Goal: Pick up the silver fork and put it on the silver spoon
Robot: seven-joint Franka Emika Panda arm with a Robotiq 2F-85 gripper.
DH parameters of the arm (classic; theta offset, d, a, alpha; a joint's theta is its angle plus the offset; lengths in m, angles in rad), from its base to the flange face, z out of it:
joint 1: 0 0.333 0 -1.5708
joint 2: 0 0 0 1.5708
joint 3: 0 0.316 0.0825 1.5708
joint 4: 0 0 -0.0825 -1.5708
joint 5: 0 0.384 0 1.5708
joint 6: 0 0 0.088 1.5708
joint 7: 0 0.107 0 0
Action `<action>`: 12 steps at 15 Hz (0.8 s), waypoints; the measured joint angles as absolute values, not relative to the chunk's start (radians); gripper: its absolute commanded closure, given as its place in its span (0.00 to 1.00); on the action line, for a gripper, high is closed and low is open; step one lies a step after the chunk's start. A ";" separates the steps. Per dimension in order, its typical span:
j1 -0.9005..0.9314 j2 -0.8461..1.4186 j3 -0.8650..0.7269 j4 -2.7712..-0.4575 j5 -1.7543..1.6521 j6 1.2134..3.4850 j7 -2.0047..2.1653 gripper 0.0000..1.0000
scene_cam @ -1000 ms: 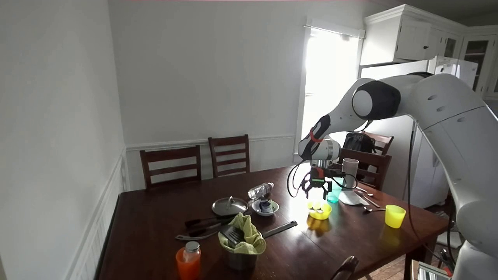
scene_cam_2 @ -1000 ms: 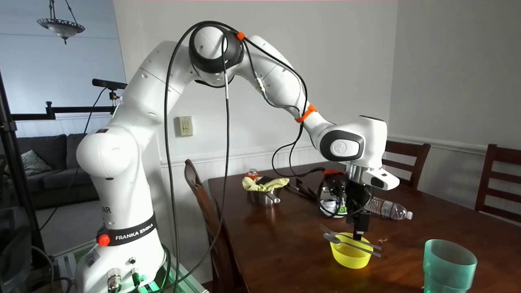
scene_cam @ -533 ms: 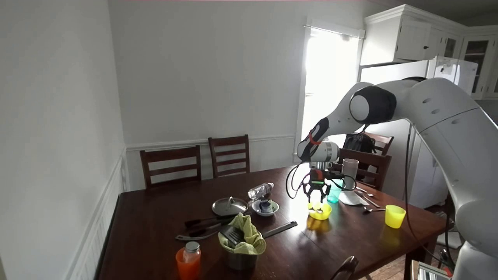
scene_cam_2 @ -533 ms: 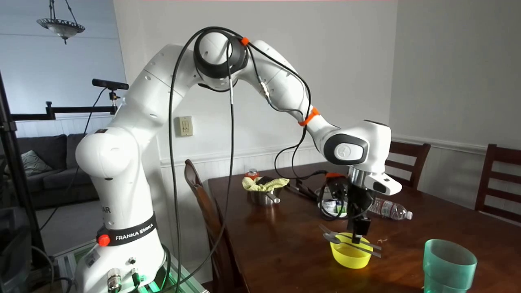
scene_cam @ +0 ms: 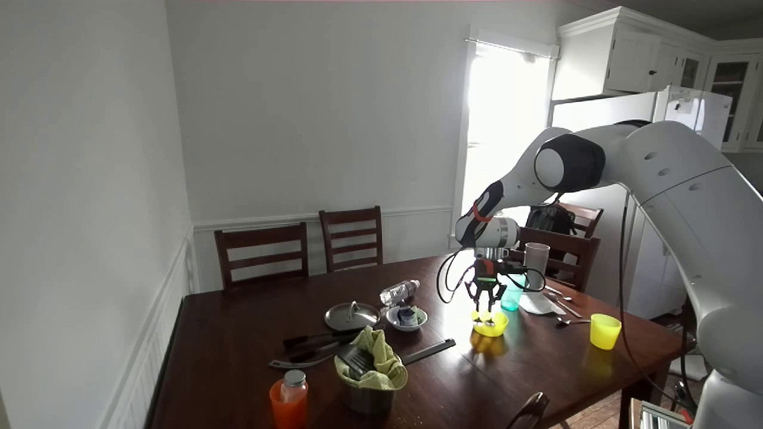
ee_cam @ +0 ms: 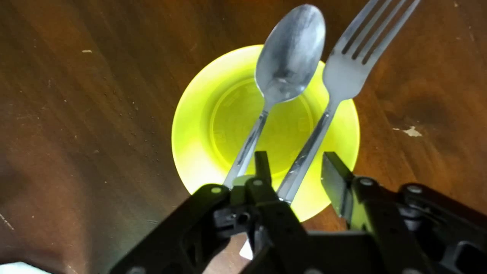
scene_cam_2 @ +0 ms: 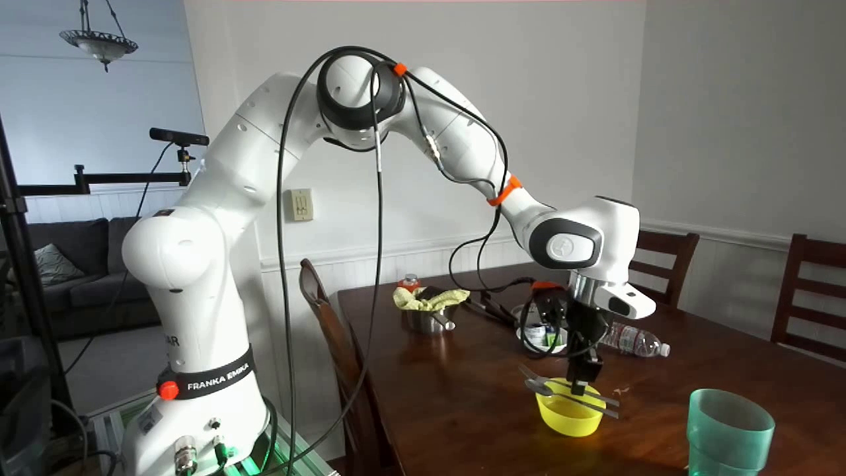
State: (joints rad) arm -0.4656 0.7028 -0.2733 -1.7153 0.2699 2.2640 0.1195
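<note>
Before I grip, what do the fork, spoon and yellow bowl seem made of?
Silver fork: metal, likely stainless steel, satin grey with glints along its handle.
Silver spoon: likely the same metal, glossier, given its bright reflections.
Yellow bowl: probably plastic, smooth and translucent-looking, glowing against the light in an exterior view.

Arm (scene_cam_2: 254, 135): white, rounded segments; dark joint rings (scene_cam_2: 353, 119)
Base band (scene_cam_2: 210, 381): black, lettered FRANKA EMIKA in white; red button (scene_cam_2: 168, 390) at its nine o'clock
Cables (scene_cam_2: 279, 211): black, looping, with orange straps (scene_cam_2: 505, 192)
End effector (ee_cam: 296, 163): black; hinged fingers (ee_cam: 262, 167), round screw heads (ee_cam: 366, 182)
</note>
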 measured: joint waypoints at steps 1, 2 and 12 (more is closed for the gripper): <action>-0.466 0.703 -0.273 -1.715 0.271 2.264 0.124 0.36; -0.466 0.703 -0.272 -1.715 0.272 2.264 0.128 0.35; -0.465 0.714 -0.261 -1.712 0.277 2.264 0.186 0.66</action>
